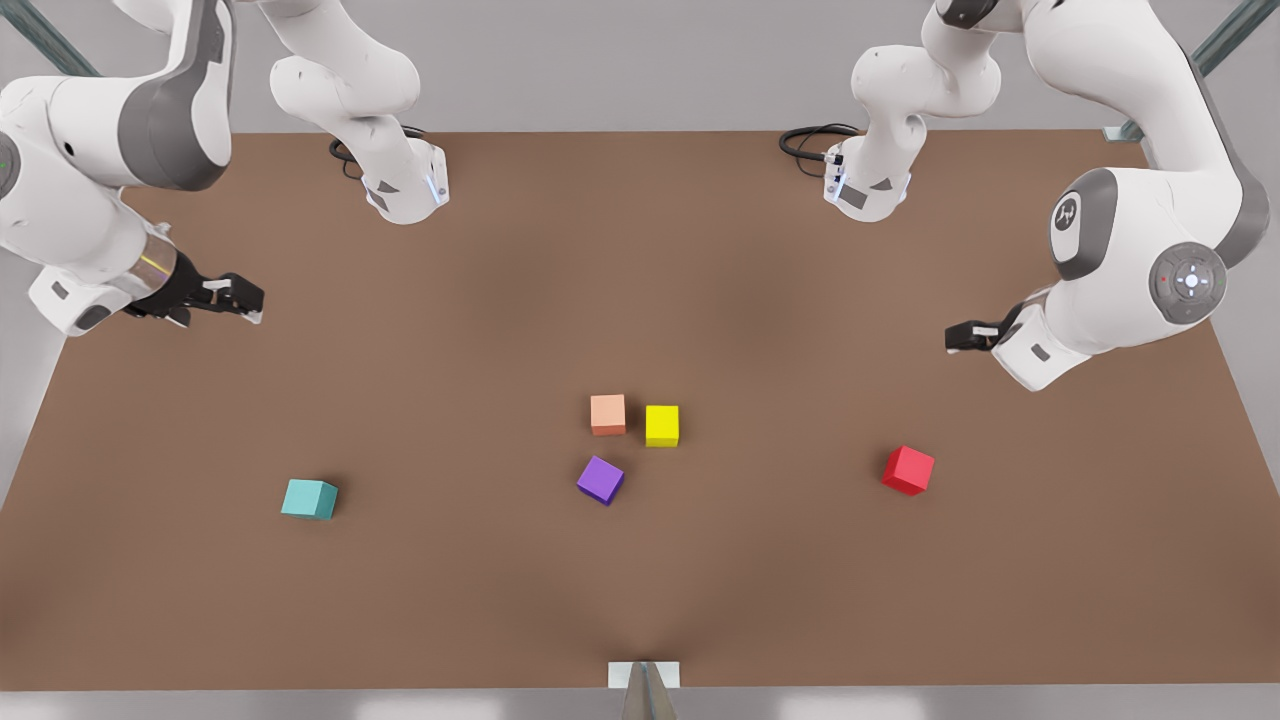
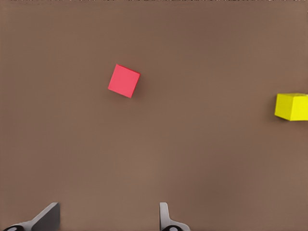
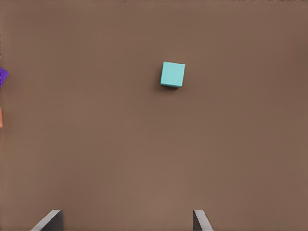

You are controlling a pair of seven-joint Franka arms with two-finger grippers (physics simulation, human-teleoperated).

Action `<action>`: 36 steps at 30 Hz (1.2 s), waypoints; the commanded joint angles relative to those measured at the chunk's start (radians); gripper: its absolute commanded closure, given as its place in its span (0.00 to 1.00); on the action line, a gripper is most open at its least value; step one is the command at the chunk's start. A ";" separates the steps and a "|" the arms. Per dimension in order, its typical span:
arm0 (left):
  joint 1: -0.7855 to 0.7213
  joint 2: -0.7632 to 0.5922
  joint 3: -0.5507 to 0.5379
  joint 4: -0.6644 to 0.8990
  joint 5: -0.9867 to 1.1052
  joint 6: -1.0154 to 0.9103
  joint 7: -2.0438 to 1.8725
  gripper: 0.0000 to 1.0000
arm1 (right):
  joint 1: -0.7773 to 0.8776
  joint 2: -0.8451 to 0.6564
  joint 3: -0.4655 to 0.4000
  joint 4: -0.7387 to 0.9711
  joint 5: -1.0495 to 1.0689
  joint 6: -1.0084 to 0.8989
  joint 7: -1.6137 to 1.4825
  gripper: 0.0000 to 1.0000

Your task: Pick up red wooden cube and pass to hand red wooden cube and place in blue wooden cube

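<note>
Red wooden cube (image 2: 124,81) lies apart from the left gripper's (image 2: 108,219) spread jaws.

red wooden cube (image 1: 908,470) front view's right, blue wooden cube (image 1: 309,499) left

place: simulated robot lab | evidence: bare brown desk (image 1: 640,250), two white arms bolted on, grey walls, small coloured cubes
</note>
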 commanded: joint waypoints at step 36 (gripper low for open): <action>0.005 0.504 0.020 -0.127 0.001 0.765 0.725 0.00 | -0.004 0.014 -0.002 0.001 0.003 -0.036 0.005 0.00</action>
